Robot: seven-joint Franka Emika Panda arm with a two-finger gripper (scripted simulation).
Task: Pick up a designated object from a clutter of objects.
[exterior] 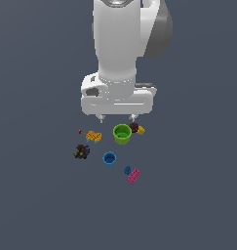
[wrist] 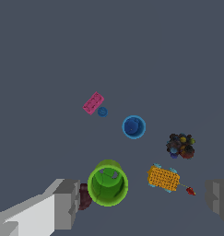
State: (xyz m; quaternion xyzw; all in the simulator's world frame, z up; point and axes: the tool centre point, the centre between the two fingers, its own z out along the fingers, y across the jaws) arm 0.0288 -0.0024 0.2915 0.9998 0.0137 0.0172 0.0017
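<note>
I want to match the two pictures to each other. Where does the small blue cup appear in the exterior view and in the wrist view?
Exterior view: the blue cup stands near the picture's middle, nearer the camera than the green cup, apart from it.
Wrist view: the blue cup sits near the centre, seen from above, between the pink brick and the dark multicoloured lump.
Shared landmark: the green cup, a larger neighbour in both views.

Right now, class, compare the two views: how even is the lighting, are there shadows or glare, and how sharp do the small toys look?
Exterior view: flat, even light on the grey floor, no cast shadows or glare; the blue cup and pink brick look small and soft-edged. Wrist view: equally shadowless; the green cup looks crisper, while the dark lump stays a murky blur.
</note>
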